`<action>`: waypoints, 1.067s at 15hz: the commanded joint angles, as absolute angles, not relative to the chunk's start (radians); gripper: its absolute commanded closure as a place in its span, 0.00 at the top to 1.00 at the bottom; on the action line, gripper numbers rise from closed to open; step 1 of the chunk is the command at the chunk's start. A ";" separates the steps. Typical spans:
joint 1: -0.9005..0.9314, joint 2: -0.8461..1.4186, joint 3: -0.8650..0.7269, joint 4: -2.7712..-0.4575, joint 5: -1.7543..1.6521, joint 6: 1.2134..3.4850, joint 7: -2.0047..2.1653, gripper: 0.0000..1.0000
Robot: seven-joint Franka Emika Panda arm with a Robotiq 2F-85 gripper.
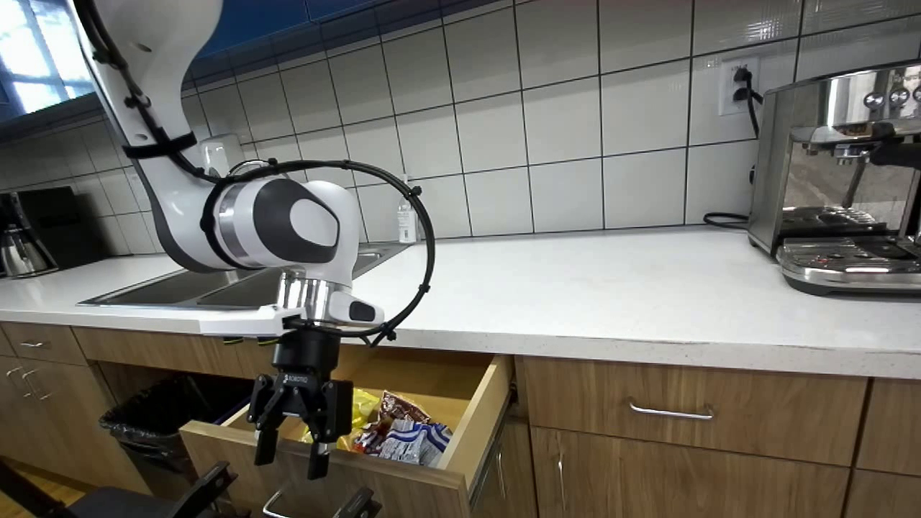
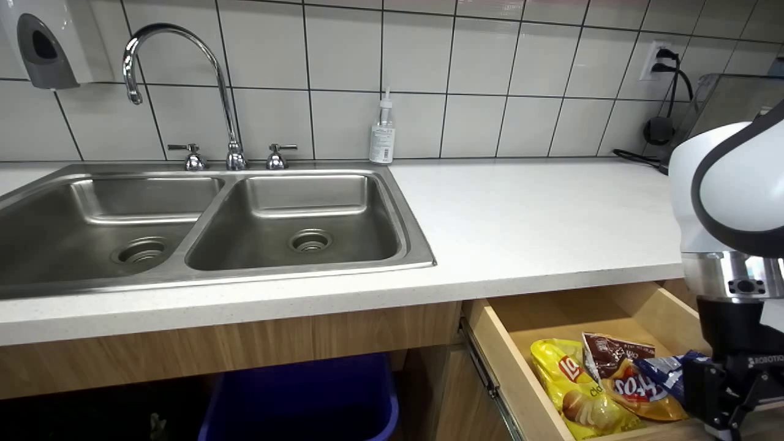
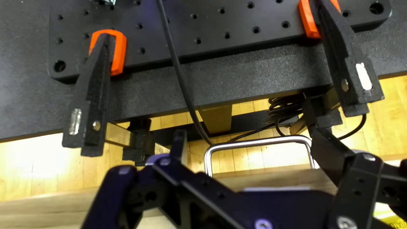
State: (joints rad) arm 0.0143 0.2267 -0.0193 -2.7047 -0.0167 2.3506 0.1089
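- My gripper [image 1: 292,455] is released, jaws wide apart with nothing caught between them, at the lower left of an exterior view, by the front of the pulled-out drawer [image 2: 517,376].
- Nearest to it is the metal drawer handle [image 3: 259,142], low in the wrist view, where the bar lies between the jaws. In an exterior view it peeks out at the bottom edge, below the fingertips; I see no contact.
- I judge the handle stiff, hard to damage and rather slick. I'd take hold across the middle of its straight bar.
- The drawer should run easily along its rail [image 2: 492,386], though pulling off-line might bind it.
- Inside, at the lower right of an exterior view, a yellow bag [image 2: 579,392], a brown bag [image 2: 612,355] and a blue bag [image 2: 664,373] lie close together. They look light, soft, slippery and crushable; I'd pinch a flat edge.
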 commanded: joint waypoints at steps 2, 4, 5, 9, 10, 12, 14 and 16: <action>0.012 0.273 -0.029 -2.664 -0.016 2.379 0.132 1.00; 0.012 0.277 -0.030 -2.655 -0.017 2.379 0.133 1.00; 0.012 0.279 -0.031 -2.649 -0.018 2.378 0.132 1.00; 0.012 0.282 -0.037 -2.630 -0.028 2.376 0.133 1.00; 0.011 0.282 -0.038 -2.625 -0.029 2.372 0.131 1.00; 0.010 0.281 -0.041 -2.614 -0.033 2.370 0.129 1.00; 0.010 0.284 -0.046 -2.601 -0.039 2.366 0.129 1.00; 0.010 0.288 -0.051 -2.590 -0.045 2.365 0.128 1.00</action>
